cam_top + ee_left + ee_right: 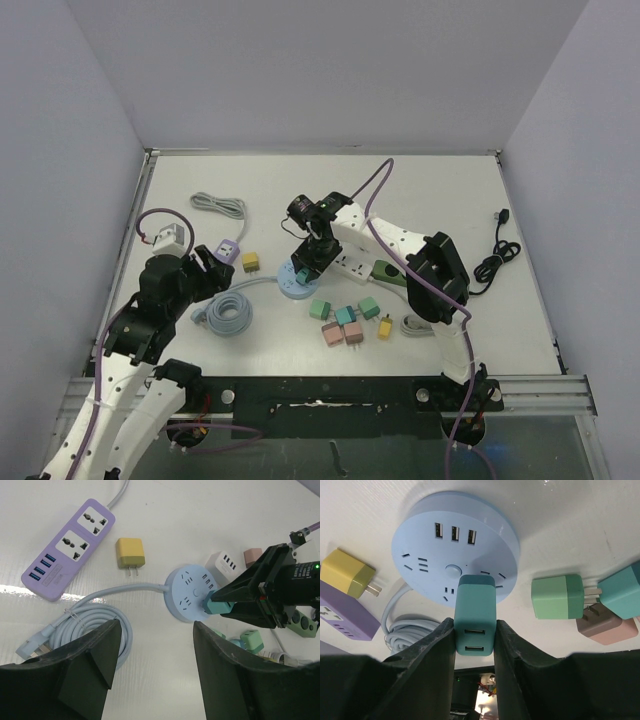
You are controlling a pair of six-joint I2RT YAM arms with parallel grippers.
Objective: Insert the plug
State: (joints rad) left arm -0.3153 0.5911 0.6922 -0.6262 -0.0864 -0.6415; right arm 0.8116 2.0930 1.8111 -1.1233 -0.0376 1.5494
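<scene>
Plain white desk: right tool pinches teal plastic plug at round blue socket hub; tilt may jam prongs; left tool spread.

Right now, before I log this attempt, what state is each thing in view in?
teal plug: gripped, pressed onto the round blue hub, prongs hidden
round blue hub: lying flat, other visible sockets empty
purple strip: all sockets empty
yellow plug: loose, unplugged
left claw: open, empty
right claw: shut on teal plug
</scene>
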